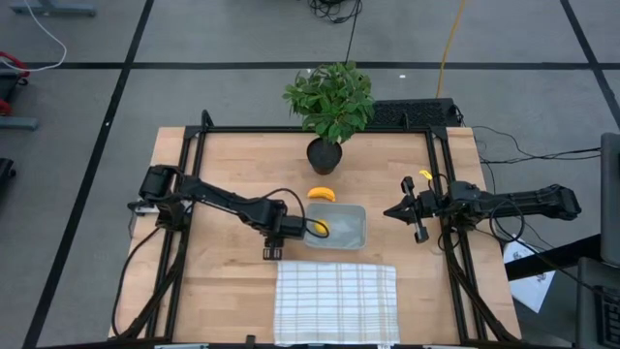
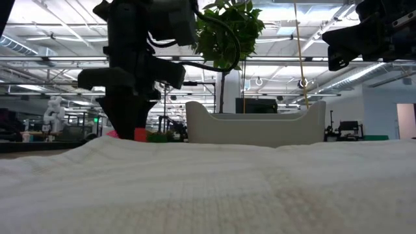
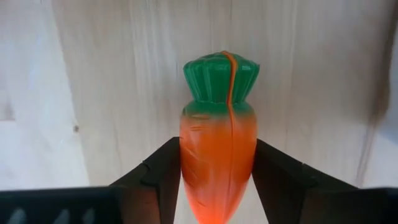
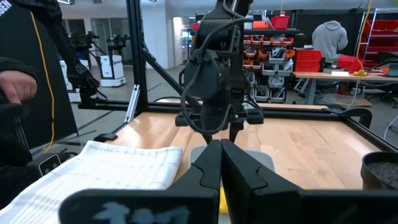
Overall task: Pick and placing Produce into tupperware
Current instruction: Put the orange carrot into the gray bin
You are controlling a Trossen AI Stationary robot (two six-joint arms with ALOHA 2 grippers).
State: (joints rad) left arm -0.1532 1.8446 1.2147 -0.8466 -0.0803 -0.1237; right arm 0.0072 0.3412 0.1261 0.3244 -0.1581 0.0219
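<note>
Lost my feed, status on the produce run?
Left gripper shut on carrot, beside tupperware. Right gripper shut, empty, waiting at table's right. Banana on table behind tupperware.

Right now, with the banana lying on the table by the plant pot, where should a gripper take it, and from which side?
Take the banana across its middle, coming straight down from above: it lies flat on the table, its body is slim across the curve, and the plant pot crowds its far side.
</note>
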